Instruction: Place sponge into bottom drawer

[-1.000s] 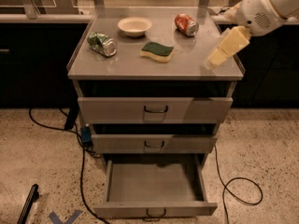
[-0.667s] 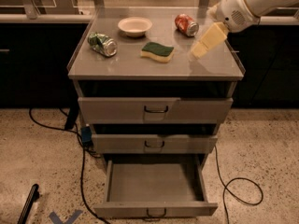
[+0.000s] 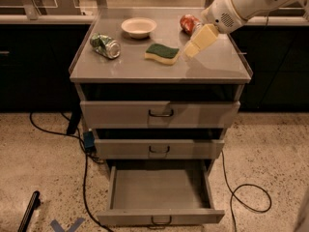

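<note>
Green sponge (image 3: 162,53) on cabinet top (image 3: 215,67), claw (image 3: 190,50) just beside

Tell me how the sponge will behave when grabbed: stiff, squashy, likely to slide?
Probably soft: the sponge shows pale foam under a green scrub layer, so it should compress. Likely light; lying flat on the smooth cabinet top, it may slide if nudged by the gripper beside it. Unlikely to roll.

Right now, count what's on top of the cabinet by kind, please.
Cans: 2, the crushed green can and the red can.
Bowls: 1, the bowl.
Sponges: 1, the sponge.
Total: 4.
The gripper hovers over the cabinet top, just right of the sponge.
</note>
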`<state>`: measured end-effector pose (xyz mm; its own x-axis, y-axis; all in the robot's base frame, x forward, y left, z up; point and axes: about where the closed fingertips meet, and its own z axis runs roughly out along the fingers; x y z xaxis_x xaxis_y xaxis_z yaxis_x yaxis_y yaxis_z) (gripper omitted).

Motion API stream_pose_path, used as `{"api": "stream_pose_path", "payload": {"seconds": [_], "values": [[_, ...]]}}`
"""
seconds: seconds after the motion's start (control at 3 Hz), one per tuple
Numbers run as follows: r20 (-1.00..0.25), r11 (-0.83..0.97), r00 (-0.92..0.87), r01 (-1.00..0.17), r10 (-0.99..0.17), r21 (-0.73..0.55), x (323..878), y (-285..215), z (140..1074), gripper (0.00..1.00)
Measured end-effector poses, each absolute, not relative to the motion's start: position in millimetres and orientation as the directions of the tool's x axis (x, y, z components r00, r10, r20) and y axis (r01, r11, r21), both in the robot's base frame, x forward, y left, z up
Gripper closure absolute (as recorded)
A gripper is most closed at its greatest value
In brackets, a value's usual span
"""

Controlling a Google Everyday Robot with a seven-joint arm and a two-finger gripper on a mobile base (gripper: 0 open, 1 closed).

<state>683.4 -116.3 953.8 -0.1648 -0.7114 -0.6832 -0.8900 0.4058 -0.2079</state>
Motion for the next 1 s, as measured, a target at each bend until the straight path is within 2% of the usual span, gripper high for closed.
{"api": "stream_pose_path", "payload": {"seconds": [1.0], "values": [[-0.766, 0.446, -0.189, -0.884, -0.614, -0.14, 730, -104, 919, 0.0]]}}
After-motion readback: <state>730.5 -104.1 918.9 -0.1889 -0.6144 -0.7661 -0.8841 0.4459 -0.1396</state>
